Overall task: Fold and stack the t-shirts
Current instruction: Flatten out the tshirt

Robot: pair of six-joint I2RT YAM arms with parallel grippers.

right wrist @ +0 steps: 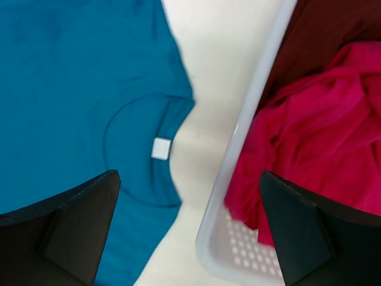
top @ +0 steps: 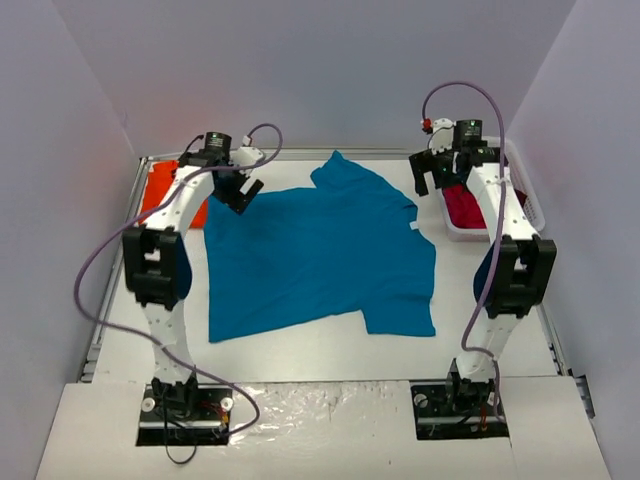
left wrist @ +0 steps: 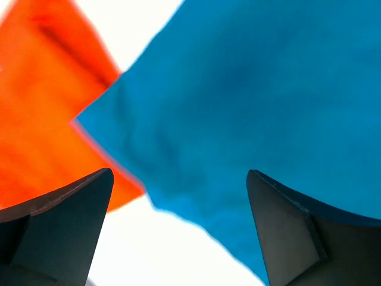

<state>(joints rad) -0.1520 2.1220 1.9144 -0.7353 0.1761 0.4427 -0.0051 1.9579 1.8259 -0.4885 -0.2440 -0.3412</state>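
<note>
Teal-blue t-shirt [top: 320, 250] lies spread over the middle of the worktop [top: 300, 355] in the overhead view. It is mostly flat with a few wrinkles, with one sleeve reaching toward the top centre of the frame and its collar on the right side of the cloth. Your left end effector [top: 246, 195] hovers above the shirt's upper left corner, fingers spread wide with nothing between them. In the left wrist view that corner appears to lap over the edge of the orange t-shirt [top: 158, 192], which sits at the upper left of the overhead frame. Your right end effector [top: 432, 183] hangs at the upper right, over the strip of worktop between the teal collar and the white basket [top: 532, 208], and it too is wide and grips nothing. The right wrist view shows the collar with its small white tag [right wrist: 160, 148] at centre left. The magenta-pink t-shirt [right wrist: 309, 137] lies crumpled inside the basket at right, with the dark red t-shirt [right wrist: 324, 30] beyond it at the top right.
</note>
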